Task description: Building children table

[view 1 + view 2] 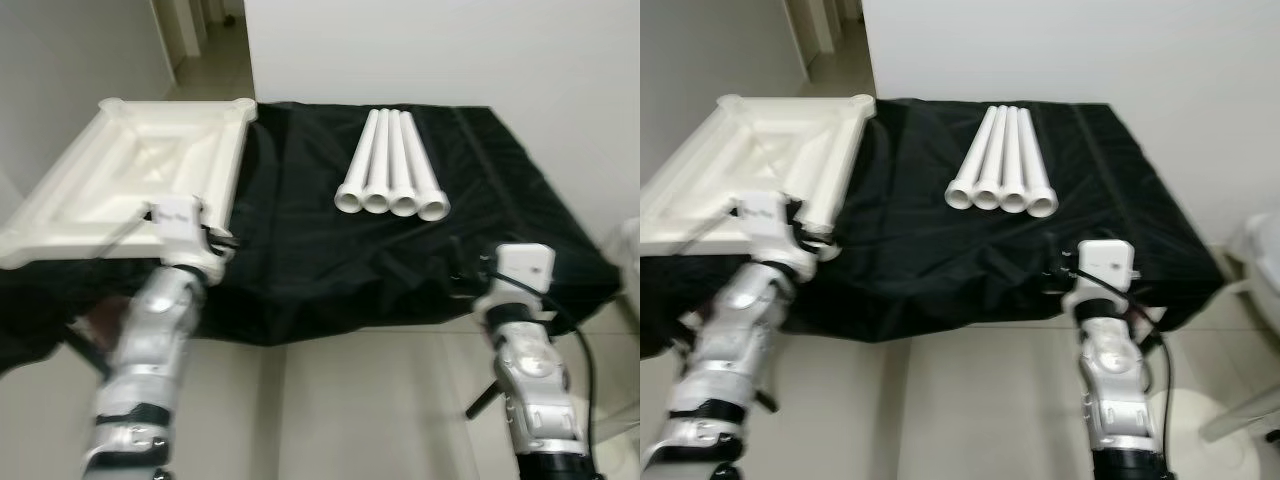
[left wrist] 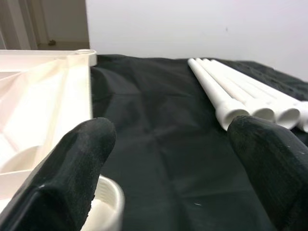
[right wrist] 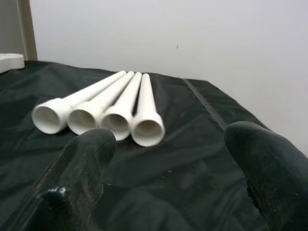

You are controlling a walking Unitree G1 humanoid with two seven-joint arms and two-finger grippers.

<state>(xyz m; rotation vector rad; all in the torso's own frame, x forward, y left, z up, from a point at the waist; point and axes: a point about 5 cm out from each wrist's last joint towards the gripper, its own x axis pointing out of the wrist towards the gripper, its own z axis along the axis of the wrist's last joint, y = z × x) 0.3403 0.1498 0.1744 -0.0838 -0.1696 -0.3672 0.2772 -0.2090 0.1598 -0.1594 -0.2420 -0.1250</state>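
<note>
Black cloth (image 1: 330,270) covers work surface. White tabletop (image 1: 130,180) lies underside up on my left half of cloth. Four white legs (image 1: 392,165) lie side by side mid-cloth, touching, open ends toward me. My left gripper (image 2: 168,159) at tabletop's near corner, fingers wide apart, holding nothing. My right gripper (image 3: 168,163) short of legs, spread wide, empty.

Plain white wall (image 1: 430,50) behind, evenly lit | pale glossy tiled floor (image 1: 350,410) in front, faint grout lines | low surface draped in wrinkled black cloth (image 1: 300,250), hanging over front edge | open doorway or passage (image 1: 195,35) at rear left, light floor beyond | soft indoor light, no hard shadows
</note>
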